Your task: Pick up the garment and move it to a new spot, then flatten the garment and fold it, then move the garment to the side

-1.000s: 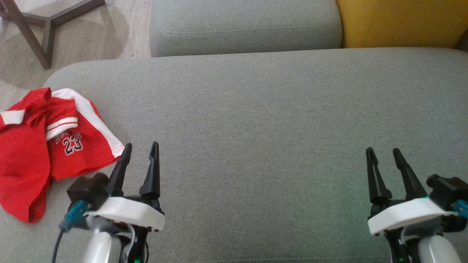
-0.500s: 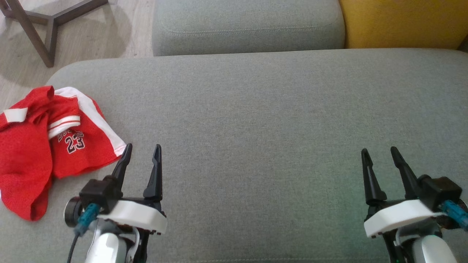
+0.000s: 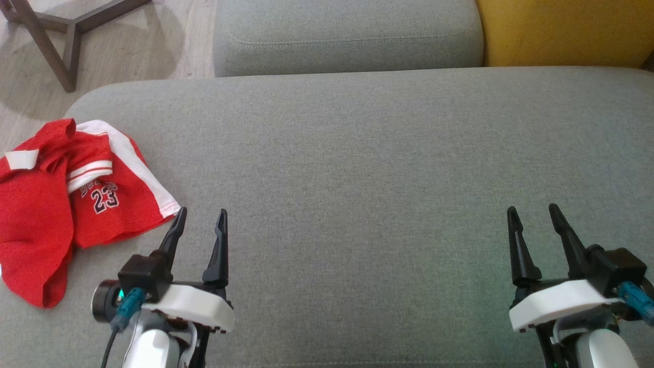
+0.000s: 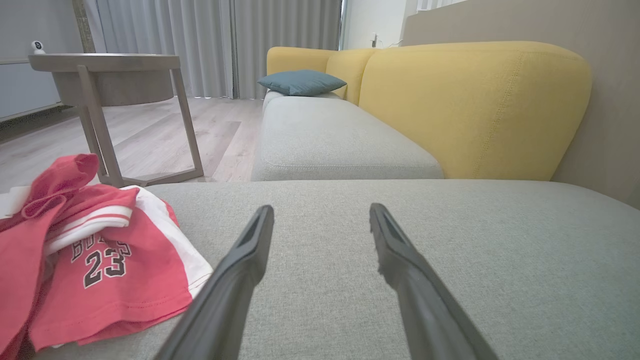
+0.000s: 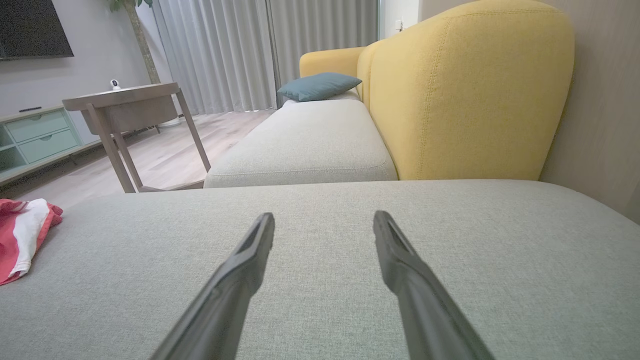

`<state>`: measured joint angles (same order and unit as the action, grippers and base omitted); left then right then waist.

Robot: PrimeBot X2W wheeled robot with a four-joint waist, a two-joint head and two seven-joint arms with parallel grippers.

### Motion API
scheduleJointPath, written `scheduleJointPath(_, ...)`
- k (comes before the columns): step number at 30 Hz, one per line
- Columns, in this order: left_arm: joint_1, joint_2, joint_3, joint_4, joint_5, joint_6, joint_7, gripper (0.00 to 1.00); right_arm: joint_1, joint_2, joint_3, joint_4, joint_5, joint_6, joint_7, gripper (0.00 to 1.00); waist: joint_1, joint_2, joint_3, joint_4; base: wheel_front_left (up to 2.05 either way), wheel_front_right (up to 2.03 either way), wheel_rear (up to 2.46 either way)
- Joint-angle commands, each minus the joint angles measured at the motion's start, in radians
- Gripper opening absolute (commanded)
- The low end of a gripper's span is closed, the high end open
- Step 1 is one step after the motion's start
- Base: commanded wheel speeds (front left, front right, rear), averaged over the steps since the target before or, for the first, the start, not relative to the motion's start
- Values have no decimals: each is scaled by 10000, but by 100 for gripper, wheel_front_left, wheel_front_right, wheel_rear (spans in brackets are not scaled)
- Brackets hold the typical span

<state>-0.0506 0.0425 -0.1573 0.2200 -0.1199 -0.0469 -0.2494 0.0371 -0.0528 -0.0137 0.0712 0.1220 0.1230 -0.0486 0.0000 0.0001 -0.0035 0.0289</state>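
Upholstery was the largest thing here: a wide grey fabric seat cushion (image 3: 388,153) lay before the robot, a smaller grey cushion (image 3: 347,36) stood behind it, and a yellow fabric backrest (image 3: 562,30) rose at the far right. A dark wooden side table (image 3: 56,46) stood on the pale floor, beyond the left corner of the seat.

A crumpled red mesh jersey (image 3: 102,204), trimmed in white and marked 23, lay at the left edge of the wide cushion, bunched in several folds and partly turned over itself. I judged it light, soft and limp; it would sag from any pinch, and the mesh could slide a little between smooth fingers. A good place to take hold seemed the white-edged hem corner nearest the left hand (image 3: 200,217), or a raised fold at the top of the heap, where the cloth stood free of the cushion.

The left hand was spread wide and held nothing. Its outer finger pointed just beside that hem corner, and I could not tell if it touched. The right hand (image 3: 531,213), well apart on the other side, was also wide open and empty above bare cushion.
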Motion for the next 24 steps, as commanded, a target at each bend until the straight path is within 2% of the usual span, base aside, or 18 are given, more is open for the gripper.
scheduleJointPath(1, -353, 91, 276, -290, -81, 64, -124, 100, -117, -34, 183, -347, 93, 77, -123, 100, 0, -1, 2, 2, 0, 0, 0)
scheduleJointPath(17, -413, 82, 261, -142, -92, 160, -124, 100, -145, 16, 139, -455, 151, 77, -136, 100, 0, -1, 67, 65, 0, 0, 0)
scheduleJointPath(24, -514, 81, 300, -120, -99, 208, -124, 100, -141, 22, 121, -607, 147, 77, -95, 100, 0, -1, 136, 416, 0, 0, 0)
